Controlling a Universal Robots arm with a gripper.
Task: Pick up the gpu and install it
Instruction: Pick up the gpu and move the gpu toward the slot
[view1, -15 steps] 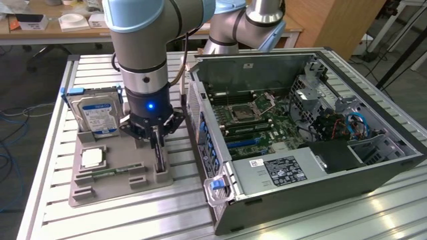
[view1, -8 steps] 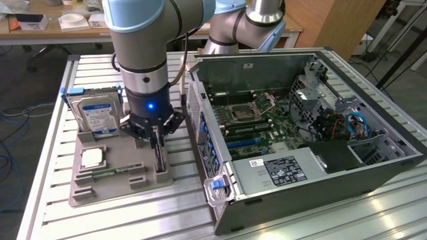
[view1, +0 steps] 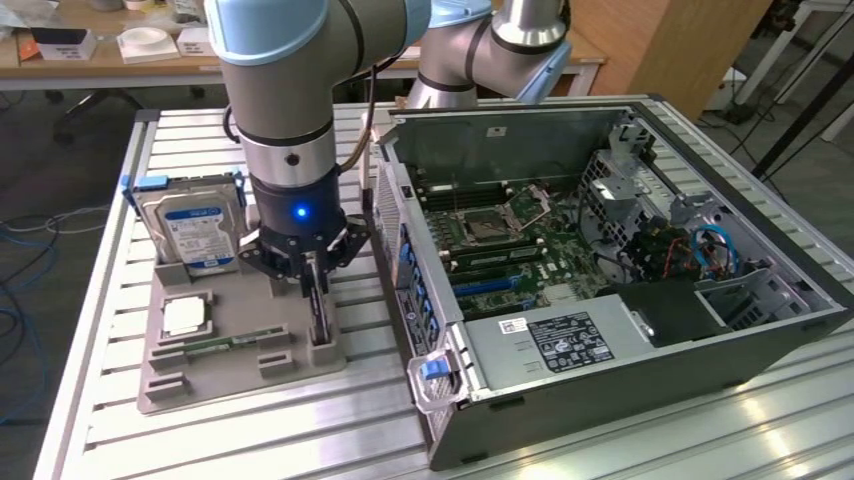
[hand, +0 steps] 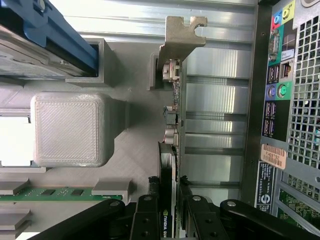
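gripper (view1: 314, 285) straddles gpu (view1: 320, 325) (standing on edge) | in gray holder (view1: 227, 375), exterior view's lower left | grip: can't tell if closed

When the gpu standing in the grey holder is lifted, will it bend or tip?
Probably stiff: the gpu is a board with a metal bracket. Thin and on edge, it could tip if unsupported.

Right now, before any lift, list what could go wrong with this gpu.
1. The gripper is shut on the thin edge of the gpu; the card could slip or tilt.
2. It stands on edge in the grey holder; a skewed pull may jam it.
3. The computer case stands close beside; the silver bracket could catch its wall.
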